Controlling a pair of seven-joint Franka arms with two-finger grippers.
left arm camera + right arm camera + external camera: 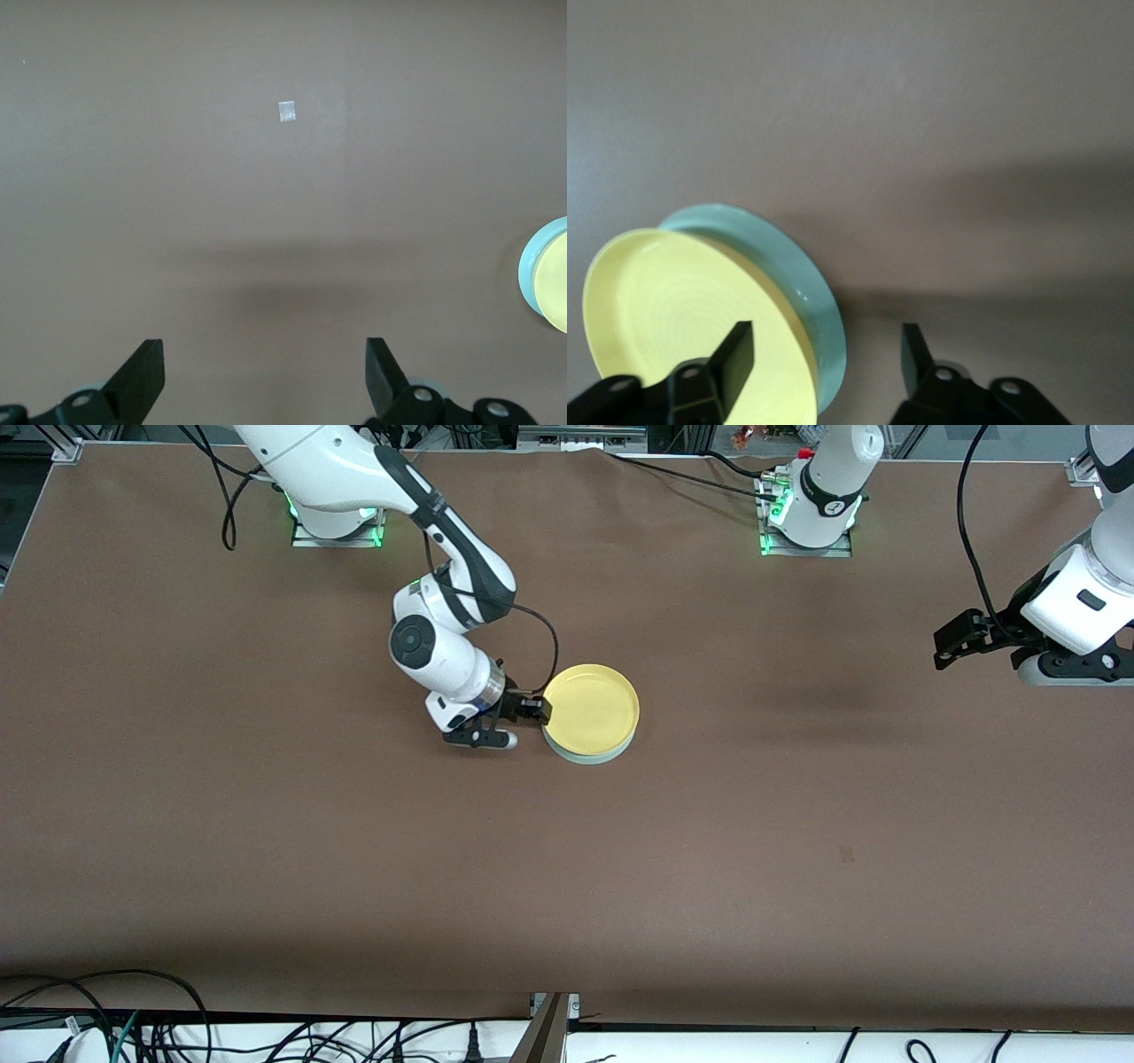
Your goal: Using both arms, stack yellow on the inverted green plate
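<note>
The yellow plate (pixel 592 708) already sits on the upturned green plate (pixel 585 756). The right gripper (pixel 518 719) has its fingers parted around their rims, holding nothing. The left gripper (pixel 952 640) waits wide open, well apart

White arms (pixel 443 664), black cables, grippers (pixel 509 722).

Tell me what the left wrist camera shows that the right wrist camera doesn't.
Only the left wrist view shows a small pale square mark on the table and the open left gripper over bare table, with just an edge of the plates. Only the right wrist view shows the open right gripper straddling the plates' rim. Both show the yellow plate resting on the green plate and the brown table.
</note>
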